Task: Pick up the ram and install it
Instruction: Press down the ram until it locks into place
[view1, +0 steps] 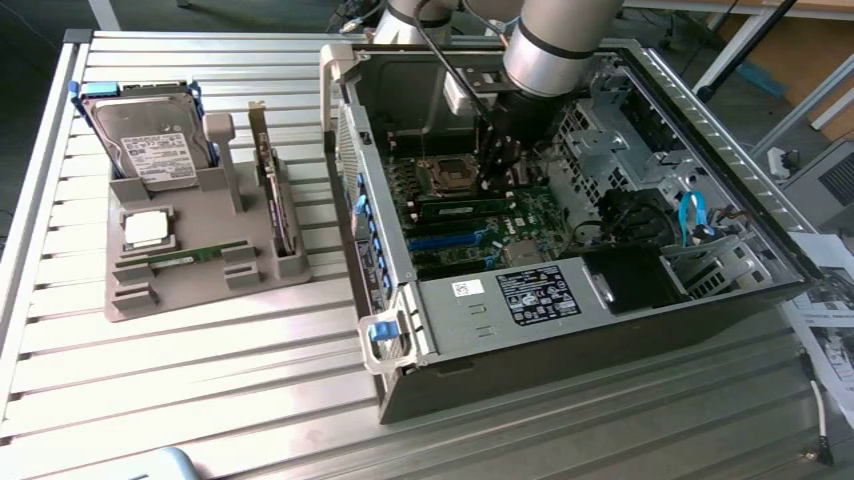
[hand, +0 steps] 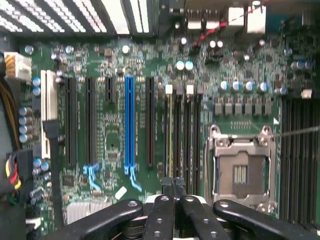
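The pincer hangs clenched and empty inside the computer case, just above the memory slots beside the bare processor socket; one ram stick sits in a slot there, seemingly installed; I judge the seating step nearly complete; another small stick rests on the grey holder, outside the case.

No legible text on labels.

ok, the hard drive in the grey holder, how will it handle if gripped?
The hard drive looks like a metal-cased block, so it is probably stiff and heavy for its size. It stands on edge in the grey holder, so a push near the top may tip it.
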